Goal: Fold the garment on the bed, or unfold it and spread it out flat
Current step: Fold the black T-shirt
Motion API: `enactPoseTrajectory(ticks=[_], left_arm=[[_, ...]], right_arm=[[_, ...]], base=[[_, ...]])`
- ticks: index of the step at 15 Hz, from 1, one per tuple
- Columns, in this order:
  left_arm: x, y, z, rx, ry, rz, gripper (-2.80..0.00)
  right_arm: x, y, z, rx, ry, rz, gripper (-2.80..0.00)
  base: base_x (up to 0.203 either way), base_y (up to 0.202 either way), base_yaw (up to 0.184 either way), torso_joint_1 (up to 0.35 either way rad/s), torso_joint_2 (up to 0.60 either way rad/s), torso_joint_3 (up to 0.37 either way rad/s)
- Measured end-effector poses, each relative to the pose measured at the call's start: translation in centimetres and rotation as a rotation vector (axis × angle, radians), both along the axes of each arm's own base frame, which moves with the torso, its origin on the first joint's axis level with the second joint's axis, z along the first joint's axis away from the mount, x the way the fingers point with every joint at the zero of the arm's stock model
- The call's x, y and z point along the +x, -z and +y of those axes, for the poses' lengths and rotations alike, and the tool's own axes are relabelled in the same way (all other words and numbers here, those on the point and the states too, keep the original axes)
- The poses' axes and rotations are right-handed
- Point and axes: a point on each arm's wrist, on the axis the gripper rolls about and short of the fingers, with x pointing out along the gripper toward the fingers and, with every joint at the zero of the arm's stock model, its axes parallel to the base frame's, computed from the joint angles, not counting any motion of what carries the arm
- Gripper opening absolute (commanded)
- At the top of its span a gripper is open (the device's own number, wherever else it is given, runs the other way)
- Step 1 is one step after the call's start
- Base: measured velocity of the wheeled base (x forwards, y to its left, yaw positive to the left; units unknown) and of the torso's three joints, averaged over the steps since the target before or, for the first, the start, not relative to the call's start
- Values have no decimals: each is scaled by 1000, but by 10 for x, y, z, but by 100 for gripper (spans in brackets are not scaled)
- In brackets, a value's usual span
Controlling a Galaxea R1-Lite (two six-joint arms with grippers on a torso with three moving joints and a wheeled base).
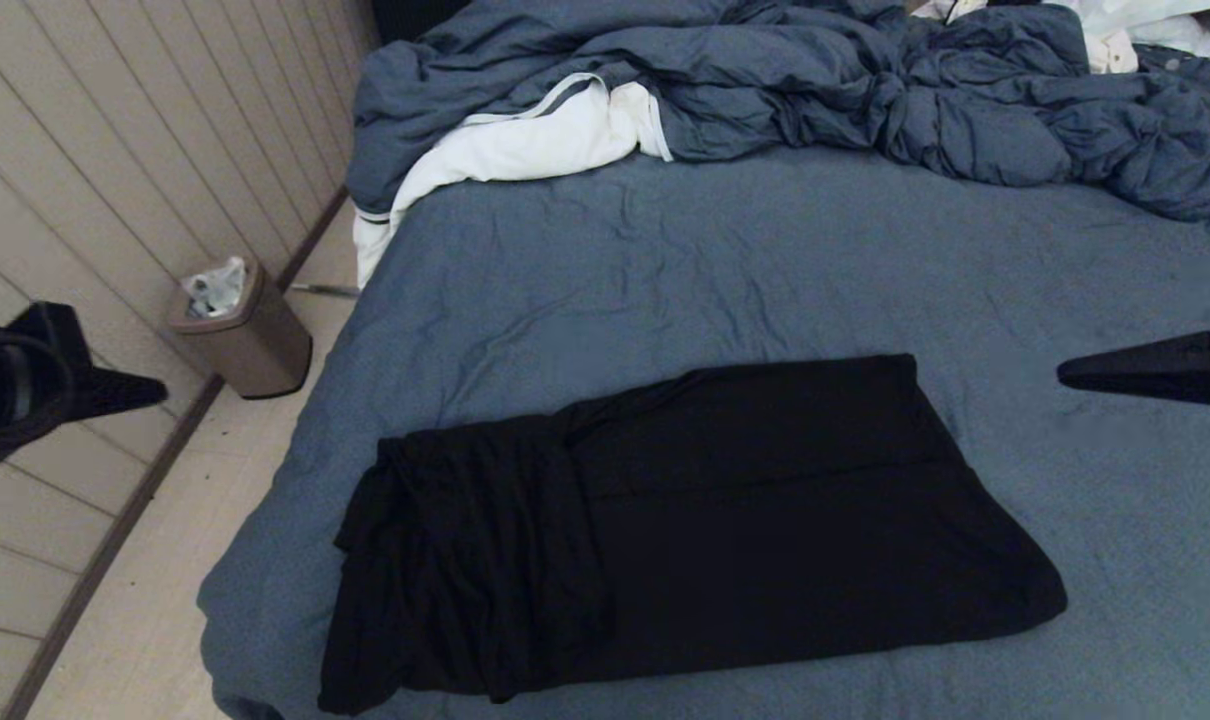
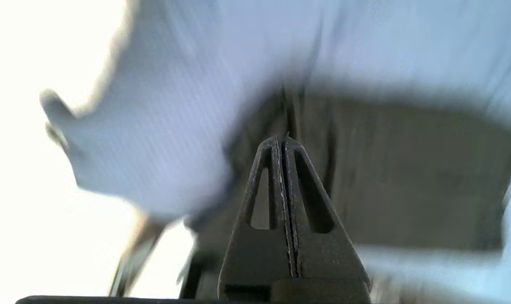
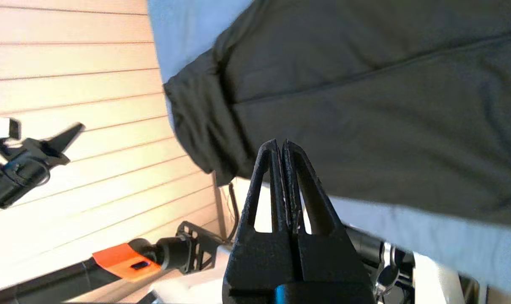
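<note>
I'm seeing the garment point(image 1: 725, 520) lying folded into a rough black rectangle, plain side up, bunching into pleats at its left end, on the bed point(image 1: 725, 260) near the front edge; left gripper point(image 1: 150, 390) hanging off the bed's left side, fingers pressed together, empty; right gripper point(image 1: 1075, 375) hovering right of the garment, also pressed together, empty.
</note>
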Motion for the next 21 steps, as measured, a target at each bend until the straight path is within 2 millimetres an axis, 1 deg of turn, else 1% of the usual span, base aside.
enactPoseTrajectory(ticks=[1,3,4,6,8,10,11,12,14,16,19,21], left_arm=[[-8,-4,10,-7,-43,-74,-280],[-21,-13,21,-31,-54,-193,-280],[-25,-19,23,-52,-39,-233,-280],[-31,-32,24,-127,-11,-251,-280],[-37,-48,21,-219,38,-221,-280],[-41,-64,19,-292,119,-152,-280],[-40,-72,18,-328,167,-121,-280],[-35,-76,18,-361,216,-92,-280],[-18,-90,19,-409,336,-85,-280],[3,-99,10,-429,478,-96,-280],[32,-97,-20,-396,642,-101,-280],[48,-87,-46,-332,716,-87,-280]], right_arm=[[-8,-9,3,-16,12,-10,-280],[-20,-24,7,-37,25,-25,-280],[-25,-30,9,-41,27,-32,-280],[-31,-38,11,-53,28,-61,-280],[-29,-40,11,-58,27,-73,-280],[-21,-39,8,-58,22,-71,-280],[-14,-40,6,-58,21,-72,-280],[-7,-42,3,-59,20,-74,-280],[13,-47,-5,-65,16,-92,-280],[33,-47,-13,-74,2,-107,-280],[59,-34,-24,-58,-33,-92,-280],[78,-23,-31,-44,-45,-86,-280]], base=[[0,0,0,0,0,0],[0,0,0,0,0,0],[0,0,0,0,0,0],[0,0,0,0,0,0],[0,0,0,0,0,0],[0,0,0,0,0,0],[0,0,0,0,0,0],[0,0,0,0,0,0],[0,0,0,0,0,0],[0,0,0,0,0,0],[0,0,0,0,0,0],[0,0,0,0,0,0]])
